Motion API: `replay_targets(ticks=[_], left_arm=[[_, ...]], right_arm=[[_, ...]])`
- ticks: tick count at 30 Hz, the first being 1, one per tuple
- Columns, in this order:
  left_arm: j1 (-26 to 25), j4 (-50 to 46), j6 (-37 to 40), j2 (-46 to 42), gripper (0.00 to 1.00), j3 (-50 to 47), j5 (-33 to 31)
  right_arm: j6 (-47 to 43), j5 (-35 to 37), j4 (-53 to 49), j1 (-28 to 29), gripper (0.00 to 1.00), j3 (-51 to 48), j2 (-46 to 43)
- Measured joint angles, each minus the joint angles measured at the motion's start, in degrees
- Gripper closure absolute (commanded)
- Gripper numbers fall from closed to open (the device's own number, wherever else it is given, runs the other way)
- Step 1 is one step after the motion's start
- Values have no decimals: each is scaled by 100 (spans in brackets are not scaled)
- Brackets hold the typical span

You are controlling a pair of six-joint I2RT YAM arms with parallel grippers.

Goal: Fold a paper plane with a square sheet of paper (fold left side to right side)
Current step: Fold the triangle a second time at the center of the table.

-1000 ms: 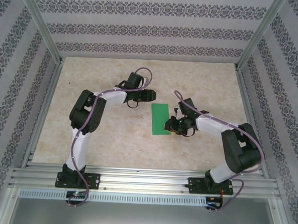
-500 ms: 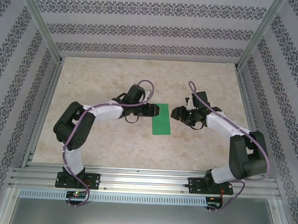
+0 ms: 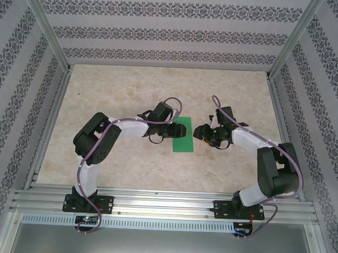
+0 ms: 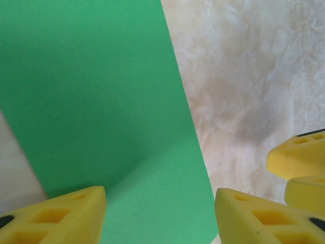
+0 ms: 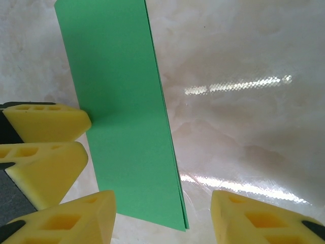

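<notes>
The green sheet of paper (image 3: 183, 136) lies flat near the middle of the tabletop (image 3: 114, 89) as a tall, narrow strip. It is doubled over, and two layers show along one long edge in the right wrist view (image 5: 122, 127). The left gripper (image 3: 171, 130) is low at the strip's left edge, with its yellow fingers (image 4: 56, 218) spread wide over the paper and gripping nothing. The right gripper (image 3: 198, 132) is just beside the strip's right edge. Its fingers (image 5: 264, 218) are also wide apart and empty, and the paper's corner lies on the tabletop between them.
</notes>
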Motion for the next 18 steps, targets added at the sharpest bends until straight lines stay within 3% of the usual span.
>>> replay_targets(ticks=[11,18], left_arm=[[-4,-258,74,22,41,81,-315],[-4,-391,151,-46,41,55,-459]], right_arm=[[2,-15,4,0,48,0,92],[334,-417,258,9,59,26,433]])
